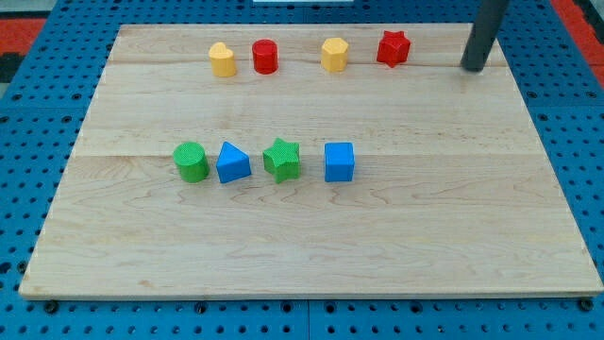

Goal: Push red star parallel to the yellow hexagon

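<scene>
The red star (394,48) lies near the view's top, right of centre, on the wooden board (311,246). The yellow hexagon (334,54) sits just to its left, a small gap between them. My tip (473,68) is at the view's top right, on the board, well to the right of the red star and touching no block.
A yellow heart-like block (222,59) and a red cylinder (266,57) lie at the top left. A row across the middle holds a green cylinder (192,161), a blue triangle (232,163), a green star (282,159) and a blue cube (339,161).
</scene>
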